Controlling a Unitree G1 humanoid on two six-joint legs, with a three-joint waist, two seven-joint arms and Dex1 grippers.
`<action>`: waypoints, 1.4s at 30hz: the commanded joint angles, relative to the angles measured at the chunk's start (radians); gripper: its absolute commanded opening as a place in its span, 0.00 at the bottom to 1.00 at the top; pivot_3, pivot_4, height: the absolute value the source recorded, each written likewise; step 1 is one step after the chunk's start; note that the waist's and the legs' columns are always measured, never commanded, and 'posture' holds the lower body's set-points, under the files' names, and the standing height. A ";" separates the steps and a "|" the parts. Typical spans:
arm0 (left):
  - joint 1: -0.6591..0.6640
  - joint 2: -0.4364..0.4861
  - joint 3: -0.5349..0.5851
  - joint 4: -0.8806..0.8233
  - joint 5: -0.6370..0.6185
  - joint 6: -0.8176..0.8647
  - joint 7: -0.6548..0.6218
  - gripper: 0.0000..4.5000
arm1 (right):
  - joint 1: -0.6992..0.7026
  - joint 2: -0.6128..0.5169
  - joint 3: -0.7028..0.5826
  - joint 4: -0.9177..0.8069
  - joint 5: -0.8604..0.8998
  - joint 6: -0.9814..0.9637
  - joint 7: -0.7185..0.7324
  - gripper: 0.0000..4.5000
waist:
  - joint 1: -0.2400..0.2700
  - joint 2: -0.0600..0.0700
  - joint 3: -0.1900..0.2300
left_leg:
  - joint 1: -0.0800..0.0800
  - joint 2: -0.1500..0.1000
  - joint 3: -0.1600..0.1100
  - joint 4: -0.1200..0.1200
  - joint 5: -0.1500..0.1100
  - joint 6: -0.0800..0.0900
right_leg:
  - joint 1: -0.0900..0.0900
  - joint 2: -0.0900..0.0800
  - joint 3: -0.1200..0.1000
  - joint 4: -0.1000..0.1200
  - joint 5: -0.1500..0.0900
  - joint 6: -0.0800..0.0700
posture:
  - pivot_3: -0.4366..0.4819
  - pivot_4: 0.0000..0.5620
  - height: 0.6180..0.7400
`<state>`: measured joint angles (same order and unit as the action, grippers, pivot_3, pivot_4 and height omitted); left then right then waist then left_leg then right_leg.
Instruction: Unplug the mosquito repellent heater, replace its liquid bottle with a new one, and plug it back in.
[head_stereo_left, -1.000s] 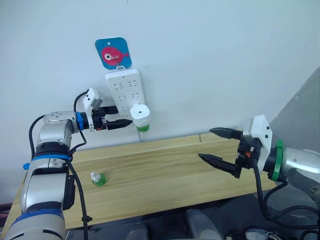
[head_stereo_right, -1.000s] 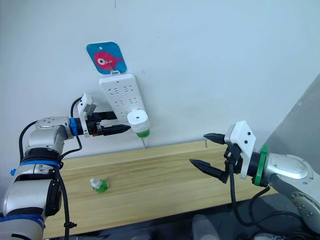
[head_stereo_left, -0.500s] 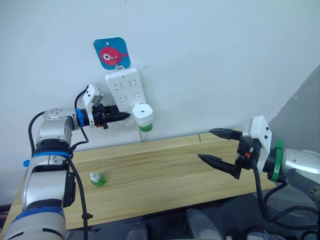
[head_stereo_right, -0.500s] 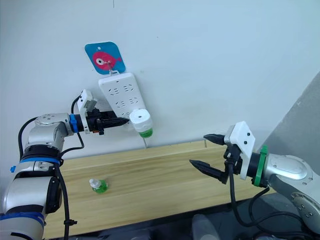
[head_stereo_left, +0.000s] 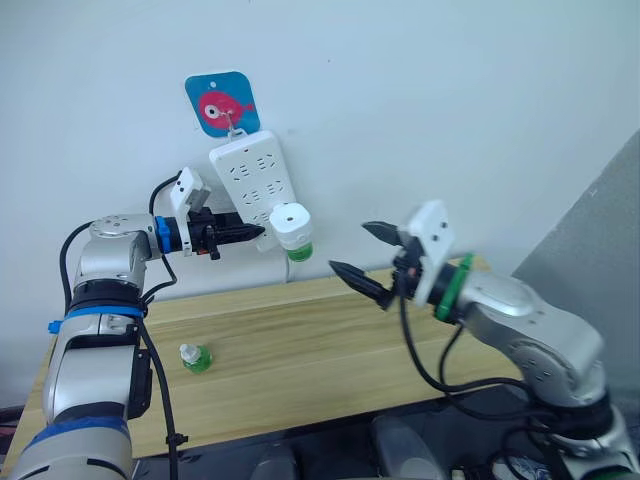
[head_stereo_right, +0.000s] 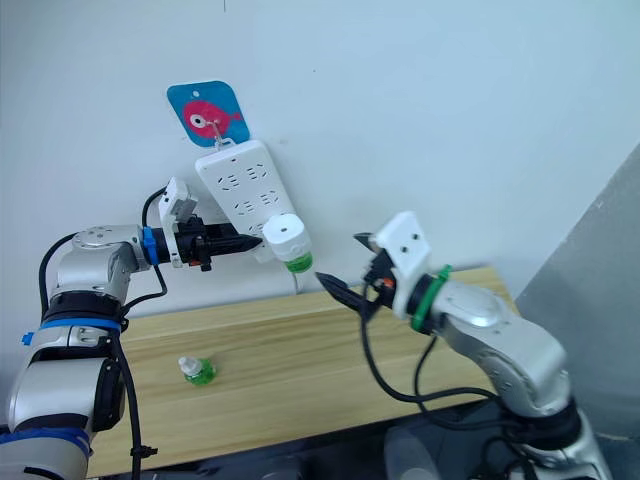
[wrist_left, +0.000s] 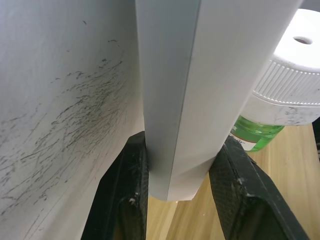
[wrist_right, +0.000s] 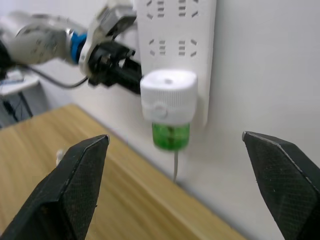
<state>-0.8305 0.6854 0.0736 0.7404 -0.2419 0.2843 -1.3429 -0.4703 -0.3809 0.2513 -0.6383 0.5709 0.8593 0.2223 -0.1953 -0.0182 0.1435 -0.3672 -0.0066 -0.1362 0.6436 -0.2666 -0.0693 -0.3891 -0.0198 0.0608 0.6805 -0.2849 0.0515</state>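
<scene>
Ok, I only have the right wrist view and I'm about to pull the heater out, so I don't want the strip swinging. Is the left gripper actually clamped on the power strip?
Observer: Yes. In the left wrist view the left gripper has one finger pressed on each side of the power strip, at its lower end.
Operator: Good. Where is the new bottle?
Observer: A small green bottle sits on the wooden table, on the robot's left side, below the left arm.
Operator: And what holds the strip up?
Observer: It hangs tilted from a hook under a blue fish plaque on the wall.
</scene>
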 joint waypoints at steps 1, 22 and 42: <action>-0.001 0.009 0.023 -0.071 -0.032 0.030 0.014 0.29 | -0.047 0.071 0.065 0.055 -0.119 -0.013 -0.083 1.00 | 0.000 0.000 0.001 | 0.000 0.000 0.000 0.000 0.000 0.000 | 0.000 0.000 0.000 0.000 0.000 0.000 | 0.17 0.25 0.83; 0.068 0.036 0.032 -0.200 -0.069 0.105 0.055 0.29 | -0.147 0.418 0.199 0.354 -0.428 -0.127 -0.149 1.00 | -0.002 0.003 0.014 | 0.001 0.000 0.000 0.000 0.000 0.000 | -0.001 0.000 0.000 0.001 0.003 -0.005 | 0.23 0.24 0.83; 0.087 0.047 0.035 -0.229 -0.083 0.118 0.068 0.29 | -0.178 0.512 0.146 0.476 -0.492 -0.219 -0.099 0.73 | -0.004 0.003 0.014 | 0.000 0.000 0.000 0.000 0.000 0.000 | -0.001 0.000 0.000 0.001 0.003 -0.005 | 0.24 0.21 0.83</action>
<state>-0.7422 0.7170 0.0865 0.5459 -0.3068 0.4062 -1.2771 -0.6176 0.1075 0.4059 -0.1468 0.0900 0.6644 0.1172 -0.1989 -0.0152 0.1571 -0.3667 -0.0065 -0.1364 0.6430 -0.2665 -0.0694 -0.3905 -0.0203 0.0610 0.6818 -0.2818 0.0463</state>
